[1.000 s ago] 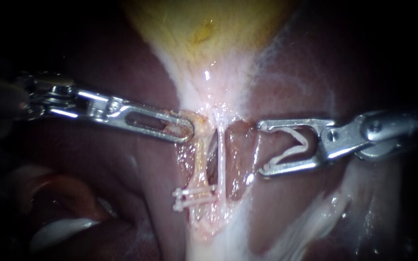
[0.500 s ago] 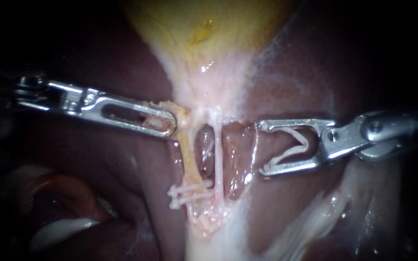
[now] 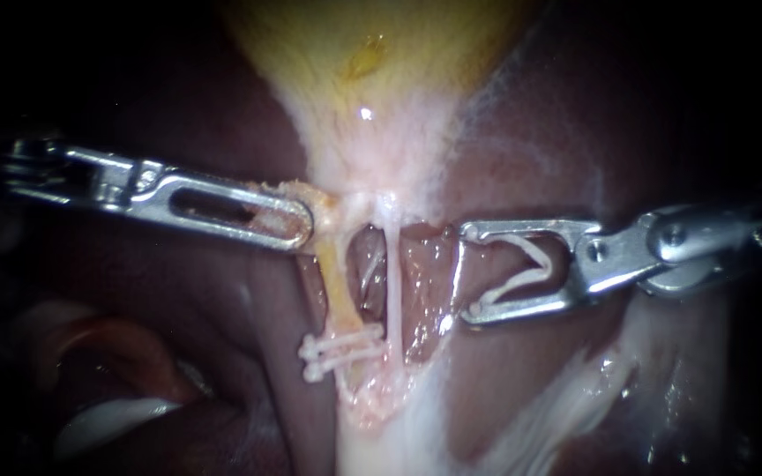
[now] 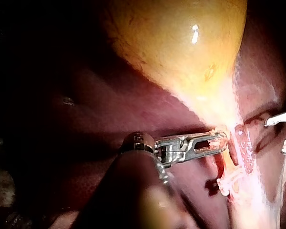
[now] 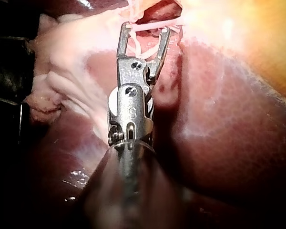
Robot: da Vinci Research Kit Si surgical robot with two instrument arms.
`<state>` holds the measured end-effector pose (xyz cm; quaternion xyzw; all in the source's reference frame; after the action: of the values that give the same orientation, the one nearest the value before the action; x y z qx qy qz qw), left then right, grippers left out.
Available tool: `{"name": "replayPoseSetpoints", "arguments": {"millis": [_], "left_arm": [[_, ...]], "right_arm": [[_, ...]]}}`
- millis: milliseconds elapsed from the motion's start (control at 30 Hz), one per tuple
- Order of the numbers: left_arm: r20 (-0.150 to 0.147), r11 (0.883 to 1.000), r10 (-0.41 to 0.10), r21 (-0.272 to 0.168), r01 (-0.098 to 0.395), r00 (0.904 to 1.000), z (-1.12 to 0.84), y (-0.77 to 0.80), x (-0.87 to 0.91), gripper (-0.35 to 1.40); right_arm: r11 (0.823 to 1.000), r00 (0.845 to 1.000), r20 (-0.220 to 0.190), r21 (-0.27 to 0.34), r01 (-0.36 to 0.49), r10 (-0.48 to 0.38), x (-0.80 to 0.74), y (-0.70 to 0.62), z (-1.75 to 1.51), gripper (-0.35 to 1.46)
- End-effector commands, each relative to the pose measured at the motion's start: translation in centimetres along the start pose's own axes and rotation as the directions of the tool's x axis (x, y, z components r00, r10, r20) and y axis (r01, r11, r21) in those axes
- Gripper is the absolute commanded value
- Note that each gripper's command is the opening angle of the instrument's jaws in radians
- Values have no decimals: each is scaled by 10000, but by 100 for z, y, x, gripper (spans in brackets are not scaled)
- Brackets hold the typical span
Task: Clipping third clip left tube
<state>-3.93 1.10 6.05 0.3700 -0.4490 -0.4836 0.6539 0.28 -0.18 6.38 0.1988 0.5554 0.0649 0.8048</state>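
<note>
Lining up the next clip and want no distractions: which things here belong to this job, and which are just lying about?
In the job: left tube; two clips on it; right instrument, holding the new clip; left instrument, gripping tissue at the tube's top.
Just there: right tube; gallbladder; liver.

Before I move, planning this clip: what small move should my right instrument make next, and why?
Probably ease the right instrument, carrying the open white clip, toward the yellowish left tube above its two white clips; the left instrument holds tissue, and the clip stands short.
</note>
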Motion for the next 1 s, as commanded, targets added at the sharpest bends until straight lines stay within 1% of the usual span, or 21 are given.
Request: {"name": "replayPoseSetpoints", "arguments": {"millis": [33, 167, 300, 500, 667, 800, 1000], "left_arm": [[2, 10000, 5, -8, -5, 10000, 0, 0, 0, -35], [7, 10000, 3, -15, -3, 10000, 1, -1, 1, -35], [13, 10000, 0, -23, 0, 10000, 0, -3, 1, -35], [30, 10000, -9, -45, 9, 10000, 0, -7, 3, -35], [56, 10000, -13, -80, 13, 10000, 0, -9, 4, -35], [64, 10000, -16, -89, 17, 10000, 0, -11, 5, -35], [52, 10000, -20, -74, 20, 10000, 1, -13, 5, -35]], "right_arm": [[9999, 9999, 40, 17, -134, 133, -1, -1, 4, 47], [9982, 9981, 171, 65, -598, 597, -7, -4, 28, 47], [9966, 9961, 323, 56, -817, 815, -14, -4, 55, 47], [9935, 9931, 318, 125, -1134, 1129, -26, -4, 89, 47], [9918, 9915, 343, 184, -1263, 1257, -29, -5, 107, 47], [9913, 9909, 344, 187, -1306, 1299, -31, -3, 119, 47], [9878, 9881, 327, 356, -1517, 1506, -34, 0, 135, 47]]}}
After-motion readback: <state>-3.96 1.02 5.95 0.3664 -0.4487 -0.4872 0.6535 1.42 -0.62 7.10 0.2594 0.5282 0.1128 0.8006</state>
